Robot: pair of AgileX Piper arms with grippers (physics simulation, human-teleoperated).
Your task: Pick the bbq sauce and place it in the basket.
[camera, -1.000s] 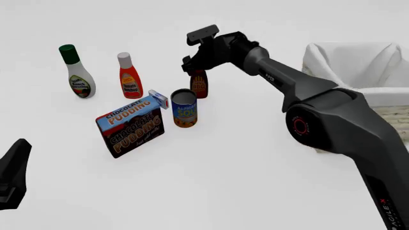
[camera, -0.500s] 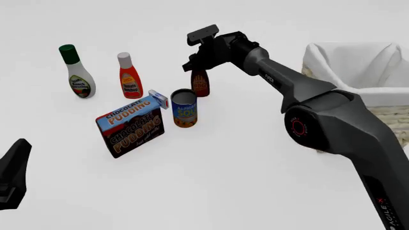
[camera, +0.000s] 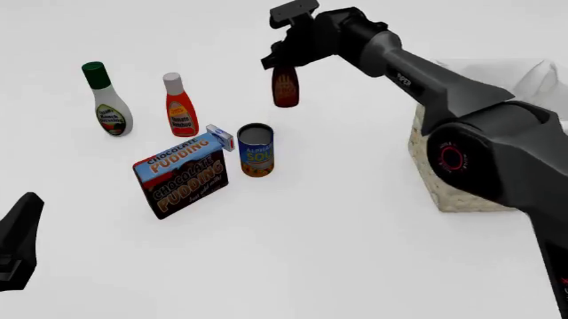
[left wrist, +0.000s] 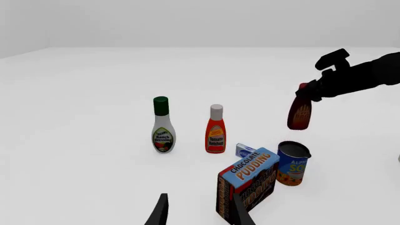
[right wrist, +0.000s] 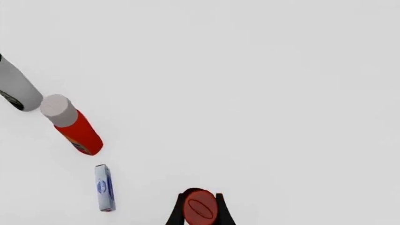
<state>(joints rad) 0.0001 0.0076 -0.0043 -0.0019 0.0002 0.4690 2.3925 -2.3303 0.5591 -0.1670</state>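
The bbq sauce (camera: 285, 90), a dark reddish-brown bottle with a red cap, hangs in the air above the table, behind the soup can. My right gripper (camera: 282, 64) is shut on its neck from above. The right wrist view shows the red cap (right wrist: 200, 212) between the two fingers. The left wrist view shows the bottle (left wrist: 300, 115) lifted under the right gripper (left wrist: 307, 90). The basket (camera: 422, 176) stands at the right, mostly hidden behind my right arm. My left gripper (left wrist: 200, 213) is open and empty, low at the near left (camera: 18, 249).
On the table stand a white bottle with a green cap (camera: 108, 106), an orange-red bottle with a white cap (camera: 180, 109), a chocolate pudding box (camera: 182, 174), a small blue-white box (camera: 222, 136) and a soup can (camera: 255, 150).
My right gripper has risen with the bbq sauce, lifting it off the table from behind the can. The right arm now covers more of the basket. The left gripper has not moved.
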